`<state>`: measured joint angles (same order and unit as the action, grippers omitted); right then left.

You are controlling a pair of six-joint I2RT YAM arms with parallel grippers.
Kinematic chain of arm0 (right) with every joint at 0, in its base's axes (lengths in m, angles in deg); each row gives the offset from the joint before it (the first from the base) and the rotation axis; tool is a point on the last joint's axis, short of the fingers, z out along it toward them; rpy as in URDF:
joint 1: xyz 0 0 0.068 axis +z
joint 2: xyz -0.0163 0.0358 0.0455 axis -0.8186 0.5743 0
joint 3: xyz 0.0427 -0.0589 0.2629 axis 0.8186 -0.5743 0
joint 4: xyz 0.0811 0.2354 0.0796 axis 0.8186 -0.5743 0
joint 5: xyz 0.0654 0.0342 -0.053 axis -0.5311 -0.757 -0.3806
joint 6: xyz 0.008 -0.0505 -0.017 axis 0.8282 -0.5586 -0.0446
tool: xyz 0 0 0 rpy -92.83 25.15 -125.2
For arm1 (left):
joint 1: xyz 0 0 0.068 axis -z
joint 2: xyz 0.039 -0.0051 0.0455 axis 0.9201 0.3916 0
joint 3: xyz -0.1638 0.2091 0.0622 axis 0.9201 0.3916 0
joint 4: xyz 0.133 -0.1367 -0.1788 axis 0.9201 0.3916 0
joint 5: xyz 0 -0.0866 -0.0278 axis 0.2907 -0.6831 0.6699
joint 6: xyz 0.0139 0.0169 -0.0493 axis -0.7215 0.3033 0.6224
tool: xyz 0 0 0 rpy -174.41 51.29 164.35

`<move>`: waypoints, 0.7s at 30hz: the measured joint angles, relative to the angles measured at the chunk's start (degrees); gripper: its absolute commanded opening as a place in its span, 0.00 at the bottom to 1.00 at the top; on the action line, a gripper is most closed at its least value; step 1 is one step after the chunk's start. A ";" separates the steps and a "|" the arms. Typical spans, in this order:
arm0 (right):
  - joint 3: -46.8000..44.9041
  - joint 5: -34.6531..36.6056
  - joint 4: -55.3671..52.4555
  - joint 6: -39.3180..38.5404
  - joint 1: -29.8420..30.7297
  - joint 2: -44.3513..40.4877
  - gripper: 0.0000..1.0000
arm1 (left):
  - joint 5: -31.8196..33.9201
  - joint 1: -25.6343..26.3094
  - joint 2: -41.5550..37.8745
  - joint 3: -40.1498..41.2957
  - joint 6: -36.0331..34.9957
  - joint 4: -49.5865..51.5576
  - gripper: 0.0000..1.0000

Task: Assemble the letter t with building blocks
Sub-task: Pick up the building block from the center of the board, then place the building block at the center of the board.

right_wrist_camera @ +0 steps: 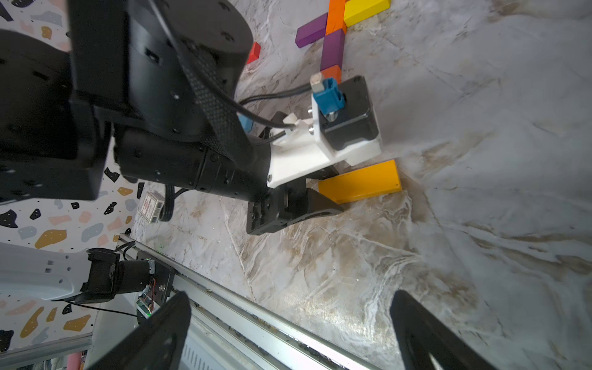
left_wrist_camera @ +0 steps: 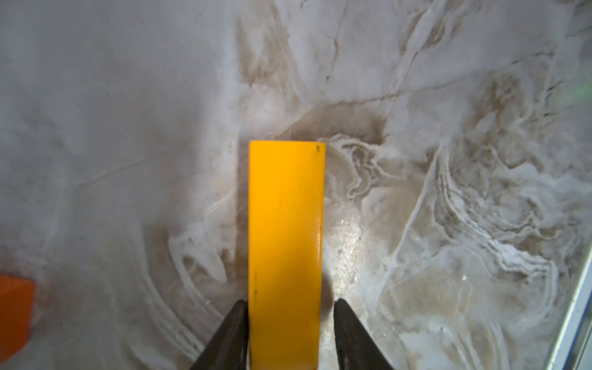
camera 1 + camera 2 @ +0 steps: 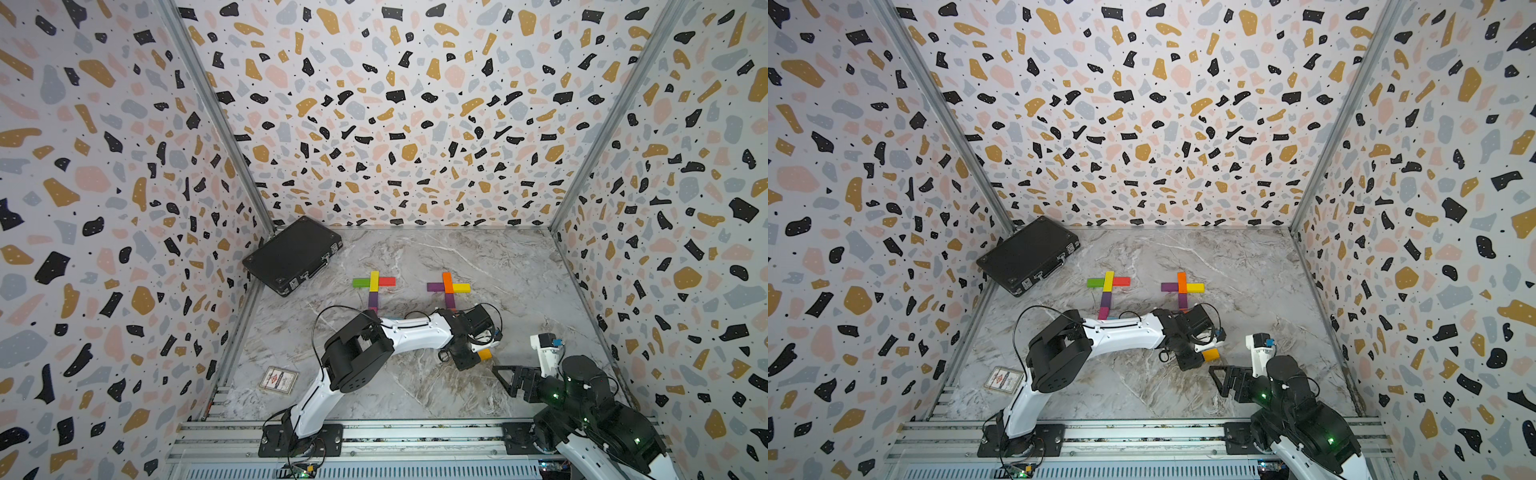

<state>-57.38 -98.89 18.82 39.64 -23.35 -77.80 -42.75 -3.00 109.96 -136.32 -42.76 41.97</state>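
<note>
Two letter shapes of building blocks lie mid-table in both top views: one with green (image 3: 360, 282), yellow (image 3: 374, 281), red (image 3: 387, 281) and purple (image 3: 372, 298) blocks, the other with purple (image 3: 435, 286), orange (image 3: 447, 282) and yellow (image 3: 461, 287) blocks. A separate yellow-orange block (image 3: 485, 354) (image 2: 285, 224) (image 1: 360, 185) lies flat nearer the front. My left gripper (image 2: 290, 302) (image 3: 478, 357) straddles its end; one finger touches it and a small gap shows at the other. My right gripper (image 1: 290, 296) (image 3: 500, 378) stands wide open and empty just in front of that block.
A black case (image 3: 293, 255) leans in the back left corner. A small card box (image 3: 279, 379) lies front left. The aluminium rail (image 3: 415, 432) runs along the front edge, and patterned walls close three sides.
</note>
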 measured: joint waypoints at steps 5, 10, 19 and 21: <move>2.27 1.86 -1.53 -0.20 0.00 0.07 1.00 | 1.49 0.24 1.16 -1.92 -1.33 0.79 0.31; 3.91 3.61 -2.64 -0.22 0.00 0.11 1.00 | 3.08 0.42 2.38 -4.15 -3.02 1.95 0.24; 9.22 6.29 -2.99 -0.92 0.00 1.44 1.00 | 6.56 0.48 5.64 -9.70 -9.14 3.30 0.18; 10.45 6.80 -3.08 -1.40 0.00 2.54 1.00 | 7.65 0.48 6.64 -11.45 -11.63 3.74 0.18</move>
<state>-46.93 -92.10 15.74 38.24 -23.35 -75.27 -35.10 -2.52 116.60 -147.78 -54.39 45.71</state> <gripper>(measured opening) 0.996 0.303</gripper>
